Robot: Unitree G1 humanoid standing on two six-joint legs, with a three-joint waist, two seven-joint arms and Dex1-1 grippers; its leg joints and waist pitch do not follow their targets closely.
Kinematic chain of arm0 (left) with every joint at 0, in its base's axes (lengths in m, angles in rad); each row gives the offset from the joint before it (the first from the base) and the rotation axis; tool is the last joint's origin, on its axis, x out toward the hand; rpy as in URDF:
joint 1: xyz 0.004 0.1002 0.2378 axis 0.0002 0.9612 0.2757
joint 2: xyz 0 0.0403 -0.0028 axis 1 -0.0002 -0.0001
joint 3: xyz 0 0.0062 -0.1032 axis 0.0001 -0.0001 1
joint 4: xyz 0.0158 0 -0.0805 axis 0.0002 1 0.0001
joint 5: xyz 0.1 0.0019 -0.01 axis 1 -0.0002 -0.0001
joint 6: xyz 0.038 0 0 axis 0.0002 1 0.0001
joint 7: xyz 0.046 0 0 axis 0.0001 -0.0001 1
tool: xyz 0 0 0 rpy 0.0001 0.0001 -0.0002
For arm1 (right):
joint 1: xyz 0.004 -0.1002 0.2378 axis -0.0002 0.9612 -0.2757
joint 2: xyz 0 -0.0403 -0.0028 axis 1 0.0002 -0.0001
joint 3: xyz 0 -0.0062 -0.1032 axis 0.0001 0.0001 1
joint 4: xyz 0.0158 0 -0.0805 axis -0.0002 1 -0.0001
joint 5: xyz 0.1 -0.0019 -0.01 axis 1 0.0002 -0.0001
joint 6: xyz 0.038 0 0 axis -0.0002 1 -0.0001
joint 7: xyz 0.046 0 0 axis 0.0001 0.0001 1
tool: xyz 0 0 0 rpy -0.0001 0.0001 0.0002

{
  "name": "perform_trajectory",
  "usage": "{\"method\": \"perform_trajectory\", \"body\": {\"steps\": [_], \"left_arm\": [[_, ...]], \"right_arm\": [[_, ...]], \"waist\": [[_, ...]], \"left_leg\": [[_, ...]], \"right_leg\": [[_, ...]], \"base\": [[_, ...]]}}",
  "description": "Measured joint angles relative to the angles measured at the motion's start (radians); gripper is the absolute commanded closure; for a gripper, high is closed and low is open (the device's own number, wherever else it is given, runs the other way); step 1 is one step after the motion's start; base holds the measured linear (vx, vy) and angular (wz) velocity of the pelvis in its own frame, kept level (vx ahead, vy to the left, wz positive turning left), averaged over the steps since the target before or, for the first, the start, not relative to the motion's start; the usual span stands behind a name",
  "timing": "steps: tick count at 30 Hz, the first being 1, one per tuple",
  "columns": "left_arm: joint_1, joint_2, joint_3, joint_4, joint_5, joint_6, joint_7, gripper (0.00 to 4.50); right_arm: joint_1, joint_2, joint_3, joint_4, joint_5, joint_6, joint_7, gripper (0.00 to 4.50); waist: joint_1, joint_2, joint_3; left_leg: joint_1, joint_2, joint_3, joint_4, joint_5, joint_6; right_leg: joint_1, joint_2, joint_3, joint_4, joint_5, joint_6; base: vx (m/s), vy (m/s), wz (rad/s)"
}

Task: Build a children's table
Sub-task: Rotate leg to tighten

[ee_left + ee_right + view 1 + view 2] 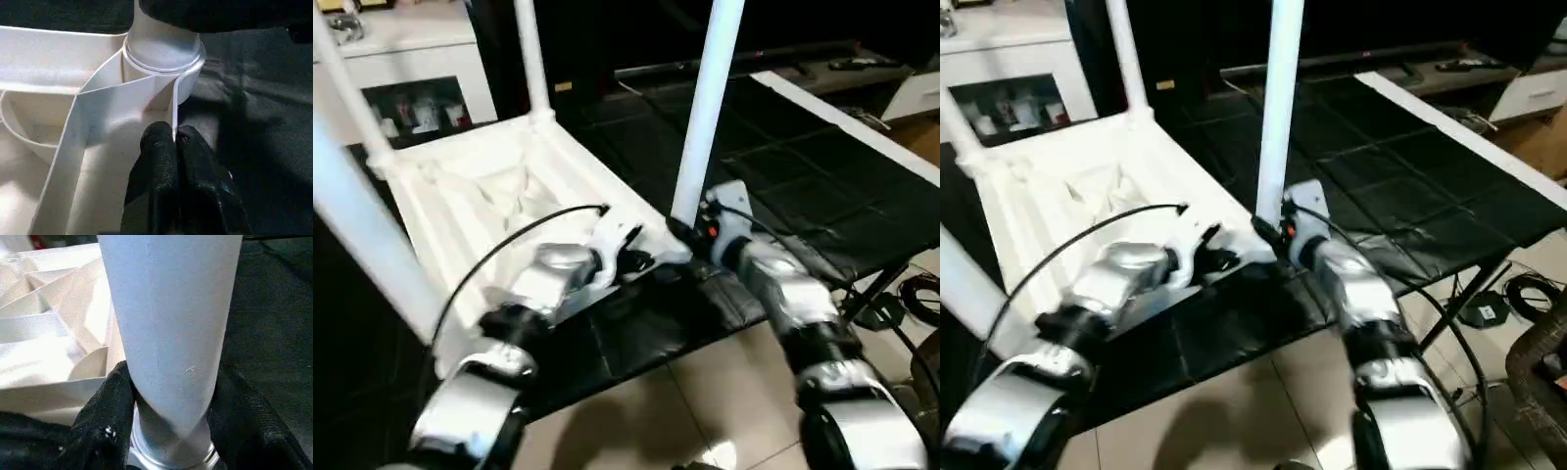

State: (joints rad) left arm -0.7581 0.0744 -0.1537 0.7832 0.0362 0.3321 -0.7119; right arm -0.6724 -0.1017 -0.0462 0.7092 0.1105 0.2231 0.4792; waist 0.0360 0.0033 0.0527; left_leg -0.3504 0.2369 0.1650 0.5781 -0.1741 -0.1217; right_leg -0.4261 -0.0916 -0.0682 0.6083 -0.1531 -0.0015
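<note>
Right pincer (pixel 168 421) clasped around the upright leg (pixel 705 117) just above its corner socket, seating it, beside left pincer (pixel 174 147) pinched on the tabletop (pixel 480 196) rib as brace.

Tabletop (pixel 499 196) upside down on mat (pixel 822 186); legs (pixel 707 108) upright in corner sockets; cabinet (pixel 406 69) behind; right gripper (pixel 168 431) around nearest leg's base.

Tabletop (pixel 499 186) smooth white plastic; leg (pixel 171 333) matt.
</note>
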Motion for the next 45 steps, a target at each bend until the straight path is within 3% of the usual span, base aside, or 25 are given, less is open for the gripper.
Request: {"method": "perform_trajectory", "body": {"steps": [10,14,23,29,35,40,41,45], "left_arm": [[0.001,0.031,-0.026,-0.004,0.011,-0.034,-0.074,4.5],[0.002,0.066,-0.062,-0.009,0.01,-0.075,-0.169,4.5],[0.022,0.18,-0.13,-0.053,0.003,-0.165,-0.451,4.5],[0.048,0.248,-0.162,-0.087,-0.025,-0.197,-0.633,4.5],[0.049,0.264,-0.21,-0.116,-0.026,-0.218,-0.733,4.5],[0.051,0.275,-0.229,-0.132,-0.025,-0.229,-0.774,4.5],[0.051,0.275,-0.232,-0.134,-0.025,-0.229,-0.779,4.5],[0.06,0.279,-0.24,-0.158,-0.025,-0.229,-0.789,4.5]], "right_arm": [[0.056,-0.005,0.007,-0.052,0.004,-0.042,0.068,0.98],[0.098,-0.074,0.037,-0.081,0.009,-0.054,0.2,0.73],[0.165,-0.251,0.093,-0.201,0.102,-0.028,0.612,0.02],[0.165,-0.369,0.134,-0.228,0.131,0.014,0.835,0.02],[0.152,-0.375,0.178,-0.2,0.121,-0.017,0.919,0.02],[0.143,-0.377,0.21,-0.196,0.12,-0.037,0.982,0.02],[0.143,-0.378,0.212,-0.196,0.12,-0.038,0.991,0.29],[0.143,-0.377,0.223,-0.191,0.12,-0.043,1.028,0.42]], "waist": [[0.004,0.0,0.0],[0.024,0.0,0.0],[0.076,0.0,0.001],[0.092,0.0,0.001],[0.109,-0.001,0.001],[0.111,-0.001,0.001],[0.11,-0.001,0.001],[0.11,-0.001,0.001]], "left_leg": [[-0.001,0.0,0.0,-0.003,0.0,0.0],[-0.003,0.0,0.001,-0.004,0.0,0.0],[-0.009,0.002,0.003,0.001,0.0,0.001],[-0.011,0.003,0.004,0.003,0.0,0.001],[-0.015,0.005,0.004,0.009,0.0,0.001],[-0.018,0.005,0.004,0.011,0.001,0.002],[-0.018,0.005,0.004,0.011,0.001,0.002],[-0.018,0.005,0.004,0.011,0.001,0.002]], "right_leg": [[-0.002,0.0,0.0,-0.001,0.0,-0.001],[-0.005,0.0,0.0,0.0,0.004,-0.007],[-0.009,-0.001,0.001,0.0,0.005,-0.008],[-0.009,-0.001,0.001,0.001,0.005,-0.008],[-0.009,-0.001,0.001,0.003,0.005,-0.008],[-0.008,-0.002,0.002,0.003,0.005,-0.008],[-0.008,-0.002,0.002,0.003,0.005,-0.008],[-0.009,-0.001,0.002,0.003,0.005,-0.008]], "base": [[0.0,0.0,0.0],[0.0,0.0,0.0],[0.0,0.0,0.0],[0.0,0.0,0.0],[0.0,0.0,0.0],[0.0,0.0,0.0],[0.0,0.0,0.0],[0.0,0.0,0.0]]}}
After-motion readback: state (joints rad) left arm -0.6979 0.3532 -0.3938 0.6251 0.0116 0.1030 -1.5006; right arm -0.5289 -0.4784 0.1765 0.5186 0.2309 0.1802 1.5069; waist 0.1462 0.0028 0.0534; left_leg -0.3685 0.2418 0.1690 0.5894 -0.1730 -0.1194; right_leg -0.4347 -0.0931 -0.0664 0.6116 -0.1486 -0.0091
